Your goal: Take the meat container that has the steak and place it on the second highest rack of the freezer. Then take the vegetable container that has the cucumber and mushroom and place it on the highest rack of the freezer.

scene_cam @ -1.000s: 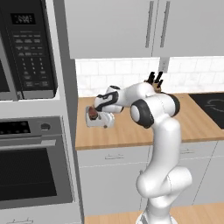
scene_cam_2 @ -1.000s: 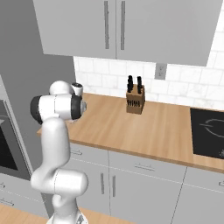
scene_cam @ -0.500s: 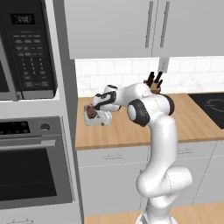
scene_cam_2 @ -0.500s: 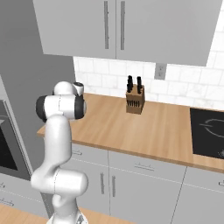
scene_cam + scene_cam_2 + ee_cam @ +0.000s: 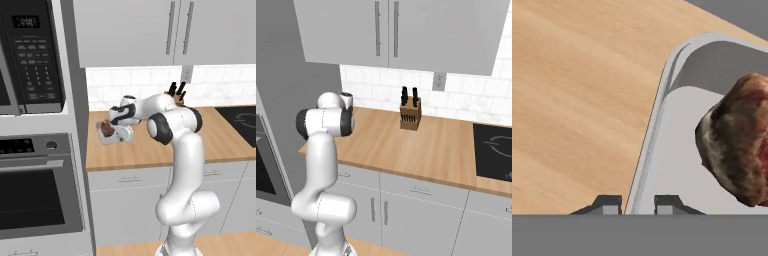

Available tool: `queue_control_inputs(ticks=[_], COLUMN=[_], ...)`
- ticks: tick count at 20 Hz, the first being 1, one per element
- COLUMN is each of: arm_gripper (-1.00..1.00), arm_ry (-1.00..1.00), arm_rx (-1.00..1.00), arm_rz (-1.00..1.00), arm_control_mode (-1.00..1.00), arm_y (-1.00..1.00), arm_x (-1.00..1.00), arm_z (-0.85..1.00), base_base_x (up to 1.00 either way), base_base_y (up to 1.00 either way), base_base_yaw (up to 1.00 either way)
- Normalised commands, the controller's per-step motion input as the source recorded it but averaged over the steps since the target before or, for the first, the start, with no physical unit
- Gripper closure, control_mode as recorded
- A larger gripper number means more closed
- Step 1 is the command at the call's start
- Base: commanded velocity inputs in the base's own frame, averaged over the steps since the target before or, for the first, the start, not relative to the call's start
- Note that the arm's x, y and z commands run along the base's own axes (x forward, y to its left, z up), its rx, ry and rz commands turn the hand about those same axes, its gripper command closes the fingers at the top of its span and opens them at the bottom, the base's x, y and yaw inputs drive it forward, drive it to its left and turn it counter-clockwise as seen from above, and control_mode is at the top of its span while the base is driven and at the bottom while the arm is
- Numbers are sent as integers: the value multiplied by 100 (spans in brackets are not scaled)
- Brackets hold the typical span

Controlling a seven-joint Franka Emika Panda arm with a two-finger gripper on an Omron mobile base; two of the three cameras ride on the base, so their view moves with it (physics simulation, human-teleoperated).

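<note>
Gripper [image 5: 637,202]: jaws drawn close, one tip either side of the container's rim; they look clamped on it.
Meat container [image 5: 677,150]: pale tray on the wooden counter [image 5: 577,90], its near wall between the tips.
Steak [image 5: 739,140]: inside the tray, beyond the jaws and off to one side.
Knife block [image 5: 410,116]: on the counter, well apart from the jaws.

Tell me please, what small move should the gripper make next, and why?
Probably lift the meat container slightly, straight up. In the hand view the gripper has one fingertip on each side of the container's rim, nearly closed on it, and the steak lies inside, while the container rests on the wooden counter.
</note>
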Motion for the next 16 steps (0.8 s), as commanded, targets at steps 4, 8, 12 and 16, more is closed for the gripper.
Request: queue_control_inputs(ticks=[4,8,12,16], arm_gripper=[100,100,100,100], arm_ry=[0,-12,-21,-19], arm_rx=[6,13,9,6], arm_rz=[26,24,19,22], arm_control_mode=[-100,-100,-100,-100], arm_y=[-69,-69,-62,-58], arm_x=[-48,-84,-100,-83], arm_z=[26,47,43,50], base_base_x=[0,0,0,0], base_base_y=[0,0,0,0], base_base_yaw=[0,0,0,0])
